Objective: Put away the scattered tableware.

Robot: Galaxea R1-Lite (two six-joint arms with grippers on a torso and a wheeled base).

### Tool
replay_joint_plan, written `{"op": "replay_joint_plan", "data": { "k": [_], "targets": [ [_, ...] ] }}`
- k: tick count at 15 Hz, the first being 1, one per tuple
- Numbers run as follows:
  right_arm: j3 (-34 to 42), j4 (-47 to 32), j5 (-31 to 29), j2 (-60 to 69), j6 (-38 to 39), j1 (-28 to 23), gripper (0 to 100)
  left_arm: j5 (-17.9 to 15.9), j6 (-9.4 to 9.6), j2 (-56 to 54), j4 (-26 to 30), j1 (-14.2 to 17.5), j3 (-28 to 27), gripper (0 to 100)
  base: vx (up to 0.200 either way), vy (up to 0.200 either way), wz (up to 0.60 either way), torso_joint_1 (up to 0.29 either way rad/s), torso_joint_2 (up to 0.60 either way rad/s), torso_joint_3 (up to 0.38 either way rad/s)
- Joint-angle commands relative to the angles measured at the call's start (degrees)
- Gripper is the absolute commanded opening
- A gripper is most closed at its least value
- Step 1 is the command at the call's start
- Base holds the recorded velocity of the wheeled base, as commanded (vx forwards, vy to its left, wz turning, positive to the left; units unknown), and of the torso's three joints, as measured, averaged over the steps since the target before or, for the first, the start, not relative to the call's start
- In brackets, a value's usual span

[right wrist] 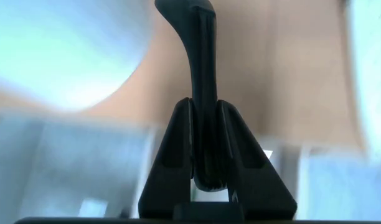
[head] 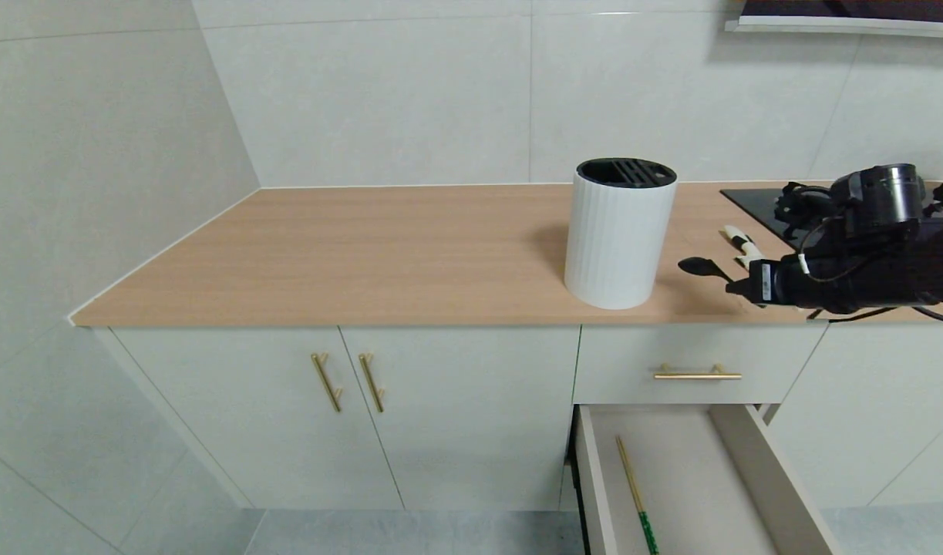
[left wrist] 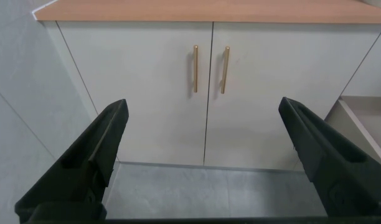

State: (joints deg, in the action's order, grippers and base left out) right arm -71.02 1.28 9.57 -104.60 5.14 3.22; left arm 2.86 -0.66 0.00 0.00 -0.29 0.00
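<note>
1. The open drawer (head: pixel 687 478) sits lowest and closest in the head view, pulled out below the right part of the counter (head: pixel 363 254). Chopsticks (head: pixel 631 482) with green ends lie lengthwise along its left side.
2. Directly above it is a shut drawer front with a brass bar handle (head: pixel 697 375). To its left are two cabinet doors (head: pixel 286 416) with upright brass handles.
3. The right gripper (head: pixel 741 289) reaches in from the right, at the counter's front edge. It is clenched on the handle of a black spoon (head: pixel 702 267).
4. The right wrist view shows the right gripper (right wrist: pixel 205 109) with both fingers pressed against the spoon (right wrist: pixel 193 37). The spoon handle runs out past the tips.
5. The spoon's bowl points toward a white ribbed utensil holder (head: pixel 618 239) and lies just to its right. Whether the spoon touches the wood cannot be told.
6. The holder stands upright on the counter and has a black slotted top.
7. A white utensil with dark bands (head: pixel 741 243) lies on the counter behind the spoon, partly hidden by the arm. A black cooktop (head: pixel 756 204) sits farther back.
8. The left gripper (left wrist: pixel 203 109) hangs low in front of the cabinet doors (left wrist: pixel 209 124). It is released, with its fingers spread wide and nothing between them.
</note>
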Motion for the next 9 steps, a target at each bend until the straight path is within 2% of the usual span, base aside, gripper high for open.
{"op": "replay_joint_plan", "data": {
  "k": [1, 2, 3, 6, 9],
  "targets": [
    [13.37, 0.13, -1.22, 14.51, 0.74, 2.93, 0, 0.04, -0.04, 0.0, 0.0, -0.06, 0.0, 100, 0.0, 0.0, 0.0, 0.0, 0.0, 0.0],
    [14.51, 0.21, -1.31, 15.47, 0.92, 3.29, 0, 0.04, -0.04, 0.0, 0.0, 0.03, 0.0, 100, 0.0, 0.0, 0.0, 0.0, 0.0, 0.0],
    [20.84, 0.3, -1.31, 21.01, 1.27, 3.64, 0, 0.04, -0.04, 0.0, 0.0, -0.06, 0.0, 100, 0.0, 0.0, 0.0, 0.0, 0.0, 0.0],
    [29.71, 0.3, -1.22, 27.6, 1.27, 3.64, 0, 0.04, -0.04, 0.0, -0.09, -0.06, 0.0, 100, 0.0, 0.0, 0.0, 0.0, 0.0, 0.0],
    [31.82, 0.3, -1.31, 28.04, 1.18, 3.64, 0, 0.04, -0.04, 0.0, 0.0, -0.06, 0.0, 100, 0.0, 0.0, 0.0, 0.0, 0.0, 0.0]
  ]
}}
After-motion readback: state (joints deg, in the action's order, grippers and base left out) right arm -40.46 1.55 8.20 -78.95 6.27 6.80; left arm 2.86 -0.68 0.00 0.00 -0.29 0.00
